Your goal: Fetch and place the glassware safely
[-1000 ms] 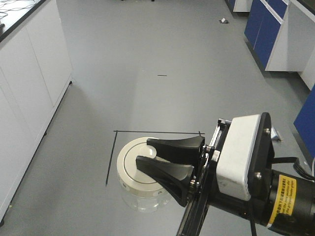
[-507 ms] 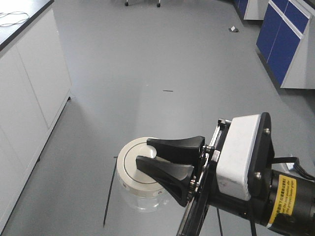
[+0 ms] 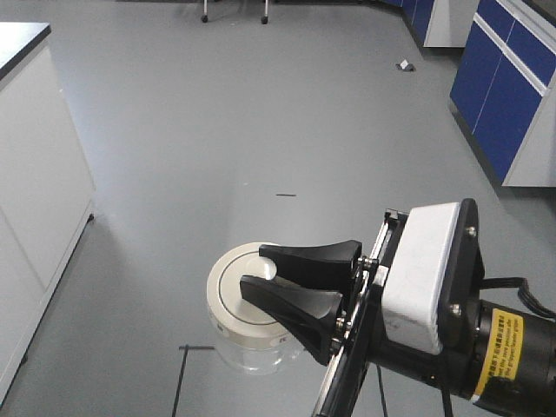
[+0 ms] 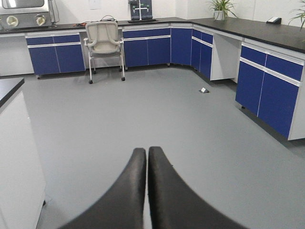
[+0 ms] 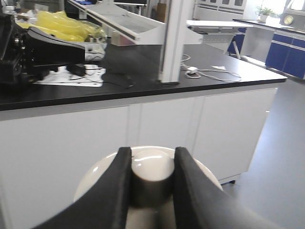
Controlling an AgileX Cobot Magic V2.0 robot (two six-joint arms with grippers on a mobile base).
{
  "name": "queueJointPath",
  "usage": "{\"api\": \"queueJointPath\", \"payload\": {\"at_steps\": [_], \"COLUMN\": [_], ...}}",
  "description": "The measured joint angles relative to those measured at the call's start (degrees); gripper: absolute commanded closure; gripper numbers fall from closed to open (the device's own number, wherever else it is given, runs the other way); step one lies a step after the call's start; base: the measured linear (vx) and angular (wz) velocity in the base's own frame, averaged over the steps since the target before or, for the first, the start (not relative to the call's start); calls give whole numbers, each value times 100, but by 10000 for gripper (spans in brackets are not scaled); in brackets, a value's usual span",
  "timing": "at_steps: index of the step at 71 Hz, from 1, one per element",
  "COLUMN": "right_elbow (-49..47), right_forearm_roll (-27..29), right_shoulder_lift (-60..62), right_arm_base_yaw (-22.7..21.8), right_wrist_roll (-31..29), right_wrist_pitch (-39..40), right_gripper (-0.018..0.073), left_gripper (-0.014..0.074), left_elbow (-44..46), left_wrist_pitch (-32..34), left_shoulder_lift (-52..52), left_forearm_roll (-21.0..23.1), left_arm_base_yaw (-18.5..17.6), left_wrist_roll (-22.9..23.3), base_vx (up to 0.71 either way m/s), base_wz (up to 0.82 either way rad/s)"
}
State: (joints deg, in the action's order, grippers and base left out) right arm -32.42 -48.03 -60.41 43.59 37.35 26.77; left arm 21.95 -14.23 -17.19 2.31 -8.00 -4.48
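The left gripper (image 4: 147,151) is seen from its own wrist camera with its two black fingers (image 4: 126,191) pressed flat against each other, and nothing is held between them. Far beyond the fingertips and to their left, a mesh office chair (image 4: 104,40) is parked against a run of blue cabinets (image 4: 152,47). Beyond and to their right, a small pale object (image 4: 204,90) lies on the grey floor (image 4: 95,119).

In the front view, a white cabinet (image 3: 39,191) is found well to the left of the right gripper (image 3: 253,268). A thin black tape line (image 3: 178,391) is marked on the floor below and left of its fingertips. The right gripper is closed to a narrow gap on the knob (image 3: 261,266) of a round cream-white lid (image 3: 228,300), with one finger laid on either side. The glass jar (image 3: 252,358) is carried by that knob, and its clear body hangs under the lid, directly beneath the fingers.

In the right wrist view, a black countertop (image 5: 143,78) is seen beyond the fingers. A black device (image 5: 33,47) is seen above and left of them; what it is cannot be made out. Yellow bags (image 5: 62,24) lie just past it.
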Motion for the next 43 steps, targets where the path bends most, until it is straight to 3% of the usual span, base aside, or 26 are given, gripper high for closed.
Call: {"api": "queueJointPath", "payload": {"at_steps": [43], "right_elbow": [0], "right_forearm_roll": [0], "right_shoulder_lift": [0], "right_arm_base_yaw": [0], "right_wrist_roll": [0], "right_wrist_pitch": [0], "right_gripper": [560], "left_gripper": [603], "left_elbow": [0], "left_wrist_pitch": [0], "left_shoulder_lift": [0], "left_forearm_roll": [0], "left_arm_base_yaw": [0], "left_wrist_roll": [0], "base_vx": [53], "base_wz": [-13]}}
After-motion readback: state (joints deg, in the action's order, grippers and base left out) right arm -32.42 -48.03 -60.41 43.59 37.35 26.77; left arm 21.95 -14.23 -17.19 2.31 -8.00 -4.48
